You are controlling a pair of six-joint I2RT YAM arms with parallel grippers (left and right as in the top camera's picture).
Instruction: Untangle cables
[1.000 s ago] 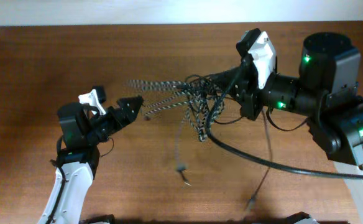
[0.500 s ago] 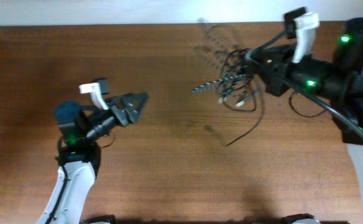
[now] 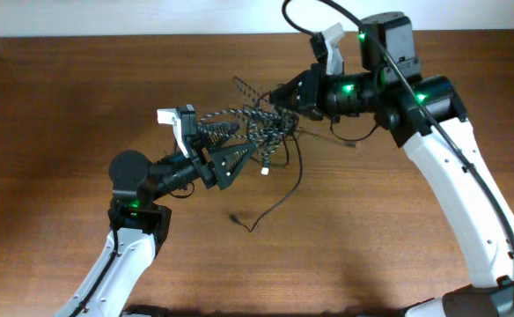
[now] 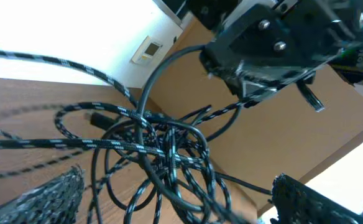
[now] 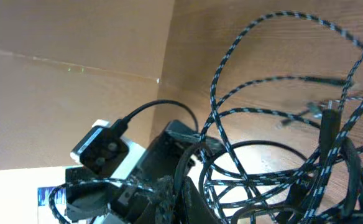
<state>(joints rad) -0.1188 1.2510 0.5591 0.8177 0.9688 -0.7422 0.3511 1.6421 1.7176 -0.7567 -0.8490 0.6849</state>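
Black and speckled cables [image 3: 259,132], blurred, hang from clamped right pincer [image 3: 280,95]; left pincer [image 3: 239,145] gapes.

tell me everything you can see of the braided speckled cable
The braided cable is a thin, flexible cord in a black-and-white speckled woven sheath. It hangs above the wooden table in several loose loops, tangled with the plain black cable. The shut right gripper holds it up at one side; some loops lie between the fingers of the open left gripper.

tangle of braided speckled and thin black cables [image 3: 259,132]: above brown wooden table [image 3: 63,106] | left fingers [image 3: 226,167]: tangle's left | right fingers [image 3: 288,91]: tangle's right
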